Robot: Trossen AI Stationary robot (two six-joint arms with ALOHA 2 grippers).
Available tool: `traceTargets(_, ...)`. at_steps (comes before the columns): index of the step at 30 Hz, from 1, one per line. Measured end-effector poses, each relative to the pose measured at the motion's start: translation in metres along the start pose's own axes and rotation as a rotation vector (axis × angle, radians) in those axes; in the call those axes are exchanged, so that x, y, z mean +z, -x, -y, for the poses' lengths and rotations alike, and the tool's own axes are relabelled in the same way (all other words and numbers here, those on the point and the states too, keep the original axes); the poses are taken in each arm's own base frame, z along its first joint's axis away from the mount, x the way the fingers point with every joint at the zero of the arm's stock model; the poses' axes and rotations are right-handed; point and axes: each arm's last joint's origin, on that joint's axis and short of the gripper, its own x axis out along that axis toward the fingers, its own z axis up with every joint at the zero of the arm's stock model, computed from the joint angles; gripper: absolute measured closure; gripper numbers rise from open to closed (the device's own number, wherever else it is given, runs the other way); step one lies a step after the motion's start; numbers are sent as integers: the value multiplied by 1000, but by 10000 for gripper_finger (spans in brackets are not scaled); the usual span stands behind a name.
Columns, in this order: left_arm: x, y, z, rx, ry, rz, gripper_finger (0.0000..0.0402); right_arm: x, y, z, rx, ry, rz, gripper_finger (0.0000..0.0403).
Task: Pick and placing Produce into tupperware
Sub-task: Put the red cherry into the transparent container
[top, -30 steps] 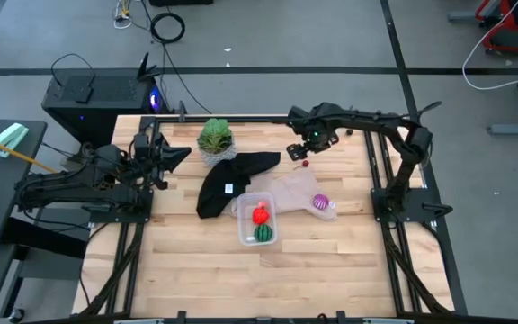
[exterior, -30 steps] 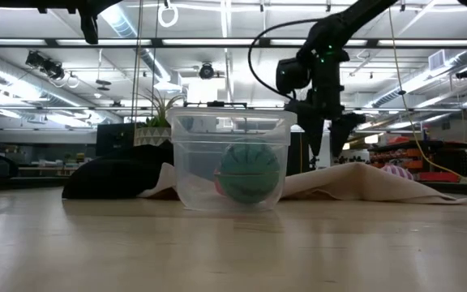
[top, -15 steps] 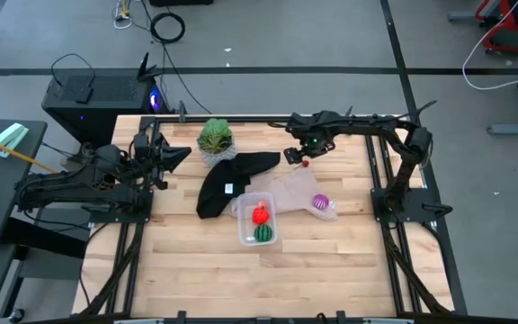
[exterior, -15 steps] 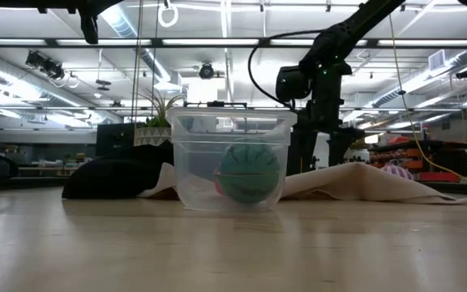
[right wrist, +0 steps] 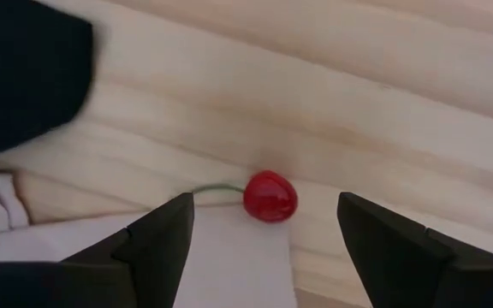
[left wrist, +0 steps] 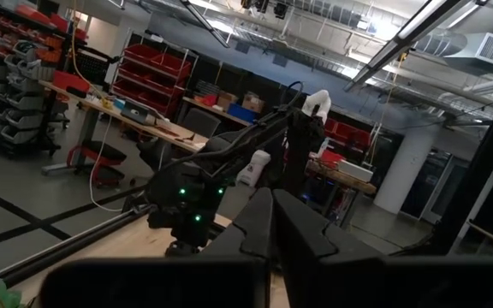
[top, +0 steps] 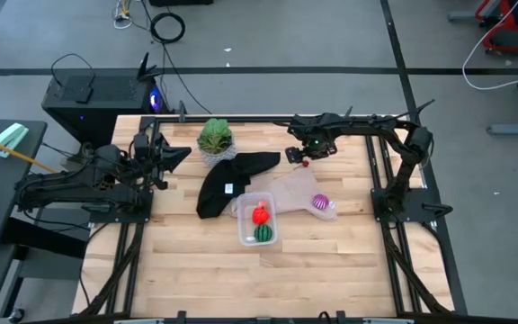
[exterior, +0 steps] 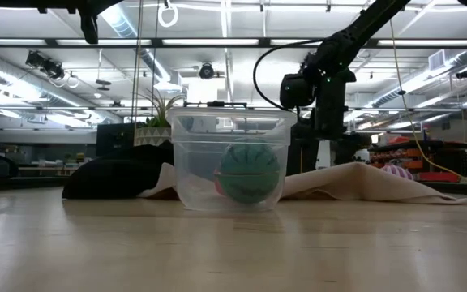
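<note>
Our right tool (right wrist: 264, 227) hangs released, fingers straddling the red cherry (right wrist: 270, 196) on the tabletop (top: 187, 261) beyond the tupperware (top: 259, 221), ready to close. Our left tool (top: 182, 154) waits clenched, far from the tupperware.

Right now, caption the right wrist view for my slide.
Open right end effector poised over a small red cherry on the wooden table.
</note>
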Motion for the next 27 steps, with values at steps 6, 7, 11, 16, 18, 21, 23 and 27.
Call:
traceTargets(6,0,0,0,0,0,0,384,1,0,-1,4,-23,15,117)
traceTargets(7,0,0,0,0,0,0,386,1,0,-1,3,-24,16,119)
traceTargets(11,0,0,0,0,0,0,391,1,0,-1,4,-46,14,128)
traceTargets(16,0,0,0,0,2,0,386,0,0,0,4,-95,2,132)
traceTargets(18,0,0,0,0,3,0,381,-1,0,-1,0,-119,-2,132)
traceTargets(21,0,0,0,0,3,0,377,-3,0,-2,3,-146,-12,132)
traceTargets(23,0,0,0,0,3,0,379,-5,0,-4,5,-145,-15,133)
traceTargets(27,0,0,0,0,3,0,387,-8,0,-7,7,-131,-22,133)
